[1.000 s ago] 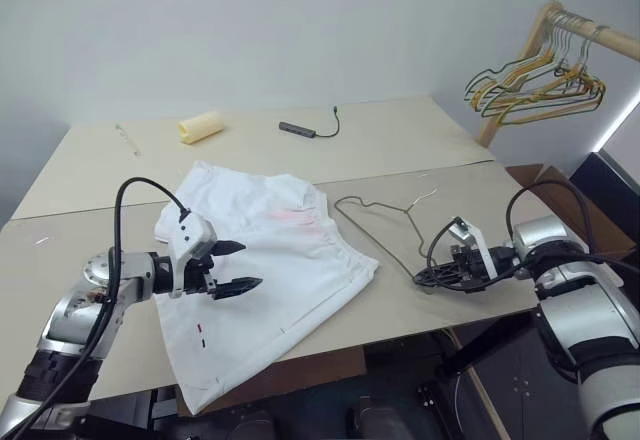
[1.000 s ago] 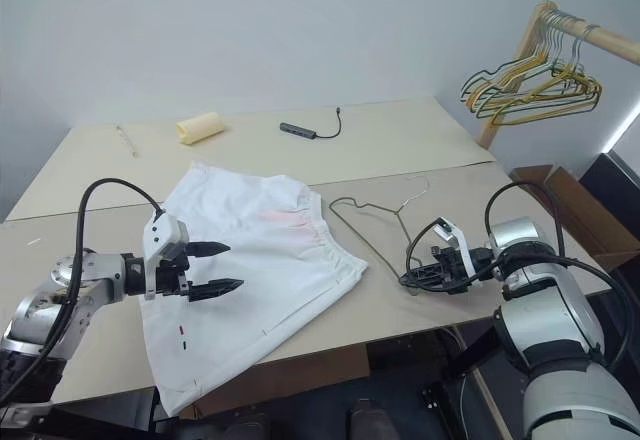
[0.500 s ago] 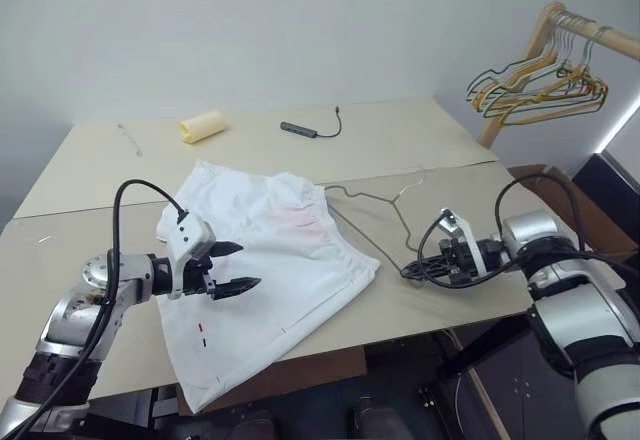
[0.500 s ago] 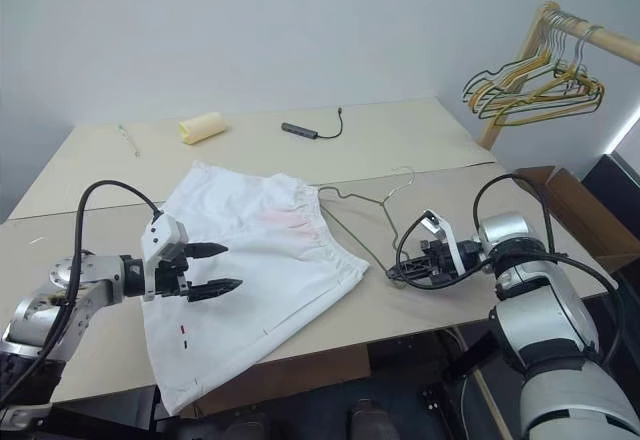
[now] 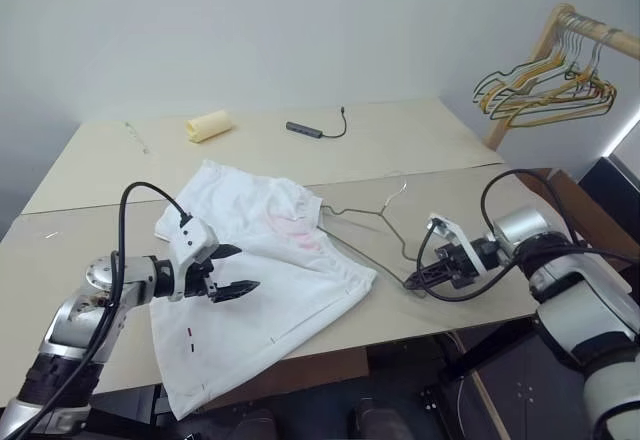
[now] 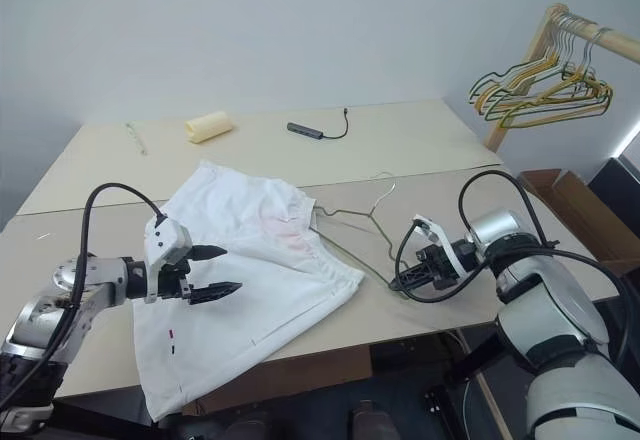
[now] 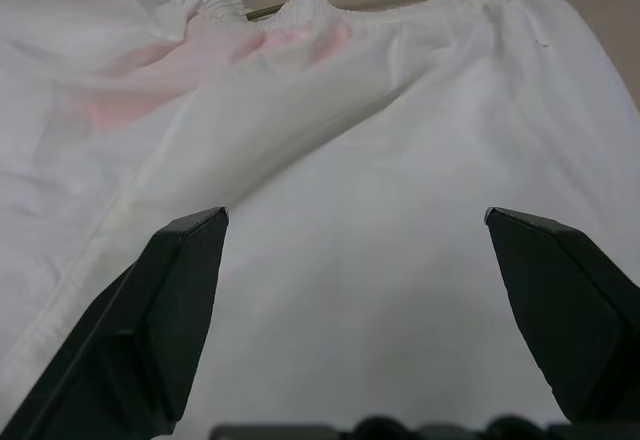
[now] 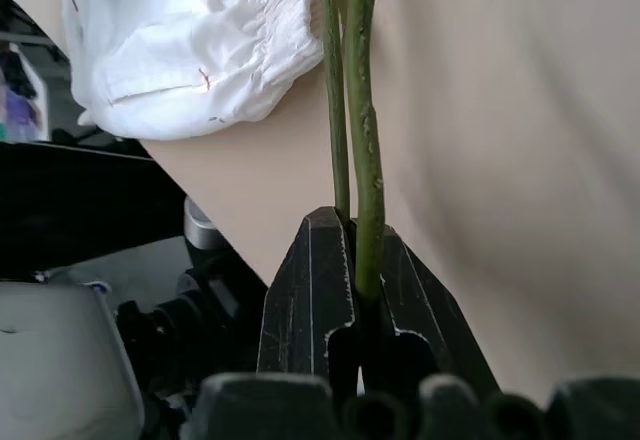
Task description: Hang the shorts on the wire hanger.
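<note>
Shorts (image 5: 265, 280) lie spread at centre of the counter (image 5: 420, 150). Right hand (image 5: 418, 280), lower right, pinches the hanger (image 5: 365, 212) corner, its far end at the waistband. Left hand (image 5: 238, 270), lower left, gapes empty above the shorts.

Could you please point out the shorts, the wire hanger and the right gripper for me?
shorts (image 5: 270, 260): left eye view, middle of the white cloth.
wire hanger (image 5: 368, 212): left eye view, neck below the hook.
right gripper (image 5: 412, 282): left eye view, fingertips shut on the hanger's corner.
</note>
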`<action>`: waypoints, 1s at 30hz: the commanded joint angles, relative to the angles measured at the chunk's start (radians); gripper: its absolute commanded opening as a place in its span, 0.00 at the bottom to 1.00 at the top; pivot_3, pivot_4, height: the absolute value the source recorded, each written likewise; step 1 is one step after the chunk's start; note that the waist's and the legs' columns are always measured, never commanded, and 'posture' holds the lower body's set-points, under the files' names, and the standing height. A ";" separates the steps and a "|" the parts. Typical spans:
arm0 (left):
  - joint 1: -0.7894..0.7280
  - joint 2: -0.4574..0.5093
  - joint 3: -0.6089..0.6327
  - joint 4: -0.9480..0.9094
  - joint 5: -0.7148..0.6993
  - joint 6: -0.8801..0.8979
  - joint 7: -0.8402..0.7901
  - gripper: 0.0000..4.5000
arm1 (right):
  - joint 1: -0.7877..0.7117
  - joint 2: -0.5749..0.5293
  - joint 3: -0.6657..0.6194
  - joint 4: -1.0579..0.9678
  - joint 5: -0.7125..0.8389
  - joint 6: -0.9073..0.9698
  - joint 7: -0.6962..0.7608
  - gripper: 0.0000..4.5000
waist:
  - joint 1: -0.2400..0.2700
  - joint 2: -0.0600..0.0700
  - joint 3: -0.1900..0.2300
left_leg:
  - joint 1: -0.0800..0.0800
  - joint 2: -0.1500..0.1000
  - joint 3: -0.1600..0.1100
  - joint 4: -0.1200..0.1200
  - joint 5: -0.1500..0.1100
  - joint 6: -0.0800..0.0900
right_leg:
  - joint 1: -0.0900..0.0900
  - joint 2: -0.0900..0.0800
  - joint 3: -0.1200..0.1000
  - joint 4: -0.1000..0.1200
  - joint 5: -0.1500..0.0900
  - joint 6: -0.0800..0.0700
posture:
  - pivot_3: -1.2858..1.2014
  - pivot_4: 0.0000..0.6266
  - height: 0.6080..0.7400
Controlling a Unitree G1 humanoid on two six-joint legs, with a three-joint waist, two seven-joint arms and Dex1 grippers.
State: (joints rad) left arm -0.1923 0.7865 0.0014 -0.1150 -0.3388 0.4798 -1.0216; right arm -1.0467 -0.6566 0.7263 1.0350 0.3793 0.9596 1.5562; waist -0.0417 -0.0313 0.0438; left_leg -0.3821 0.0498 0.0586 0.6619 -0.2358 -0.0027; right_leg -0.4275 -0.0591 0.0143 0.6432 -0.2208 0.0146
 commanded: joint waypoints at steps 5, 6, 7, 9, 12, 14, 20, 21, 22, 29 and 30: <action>-0.031 -0.019 -0.003 -0.013 0.011 -0.022 0.017 1.00 | -0.097 0.045 0.020 0.084 0.008 -0.087 0.058 0.00 | 0.005 0.000 0.000 | -0.001 0.000 0.000 0.000 0.000 0.000 | 0.000 0.000 0.000 0.000 0.002 -0.003 | 0.55 0.00 1.00; -0.031 -0.020 -0.004 -0.013 0.012 -0.022 0.018 1.00 | -0.100 0.045 0.033 0.079 0.019 -0.089 0.058 0.00 | 0.007 0.000 0.000 | -0.001 0.000 0.000 0.000 0.000 0.000 | 0.000 0.000 0.000 0.000 0.002 -0.003 | 0.55 0.00 1.00; -0.029 -0.023 -0.003 -0.012 0.012 -0.022 0.020 1.00 | -0.107 0.051 0.036 0.081 0.034 -0.076 0.058 0.00 | 0.008 0.000 0.000 | -0.001 0.000 0.000 0.000 0.000 0.000 | 0.000 0.000 0.000 0.000 0.002 -0.003 | 0.55 0.00 1.00; -0.025 -0.026 -0.004 -0.015 0.017 -0.021 0.027 1.00 | -0.127 0.075 0.023 0.113 0.041 -0.043 0.058 0.00 | 0.007 0.000 0.000 | 0.000 0.000 0.000 0.000 0.000 0.000 | 0.000 0.000 0.000 0.000 0.002 -0.004 | 0.55 0.00 1.00; -0.021 -0.032 -0.005 -0.021 0.019 -0.014 0.033 1.00 | -0.155 0.117 -0.018 0.189 0.002 -0.038 0.058 0.00 | 0.007 0.000 0.000 | 0.000 0.000 0.000 0.000 0.000 0.000 | 0.000 0.000 0.000 0.001 0.002 -0.004 | 0.55 0.00 1.00; -0.016 -0.037 -0.003 -0.025 0.013 -0.012 0.034 1.00 | -0.170 0.144 -0.057 0.235 -0.031 -0.047 0.058 0.00 | 0.010 0.000 0.000 | 0.000 0.000 0.000 0.000 0.000 0.000 | 0.000 0.000 0.000 0.002 0.002 -0.004 | 0.55 0.00 1.00; -0.014 -0.042 -0.001 -0.038 0.005 -0.007 0.031 1.00 | -0.156 0.180 -0.042 0.245 -0.103 -0.076 0.058 0.00 | 0.031 0.000 0.000 | -0.001 0.000 0.000 0.001 0.000 0.000 | -0.001 0.000 0.000 0.002 0.003 -0.004 | 0.56 0.00 1.00; -0.013 -0.042 -0.001 -0.039 0.005 -0.008 0.030 1.00 | -0.157 0.186 -0.049 0.254 -0.117 -0.074 0.058 0.00 | 0.033 0.000 0.000 | -0.001 0.000 0.000 0.001 0.000 0.000 | -0.001 0.000 0.000 0.002 0.003 -0.005 | 0.56 0.00 1.00; -0.012 -0.042 -0.003 -0.040 0.007 -0.007 0.031 1.00 | -0.163 0.190 -0.060 0.265 -0.131 -0.066 0.058 0.00 | 0.034 0.000 0.000 | -0.001 0.000 0.000 0.001 0.000 0.000 | -0.001 0.000 0.000 0.002 0.003 -0.005 | 0.56 0.00 1.00; -0.016 -0.047 -0.012 -0.044 0.005 0.003 0.029 1.00 | -0.213 0.198 -0.166 0.297 -0.158 -0.056 0.058 0.00 | 0.043 0.000 0.000 | -0.002 0.000 0.000 0.001 0.000 0.000 | -0.002 0.000 0.000 0.002 0.003 -0.005 | 0.56 0.00 1.00; -0.018 -0.049 -0.013 -0.044 0.004 0.005 0.030 1.00 | -0.217 0.203 -0.183 0.302 -0.165 -0.051 0.058 0.00 | 0.043 0.000 0.000 | -0.002 0.000 0.000 0.001 0.000 0.000 | -0.002 0.000 0.000 0.003 0.003 -0.005 | 0.56 0.00 1.00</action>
State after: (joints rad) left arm -0.1950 0.7391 -0.0178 -0.1303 -0.3200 0.4843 -0.9935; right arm -1.2260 -0.4558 0.5809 1.3339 0.2157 0.9035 1.5593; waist 0.0011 -0.0310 0.0438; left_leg -0.3839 0.0499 0.0585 0.6631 -0.2358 -0.0028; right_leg -0.4297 -0.0587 0.0141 0.6459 -0.2178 0.0094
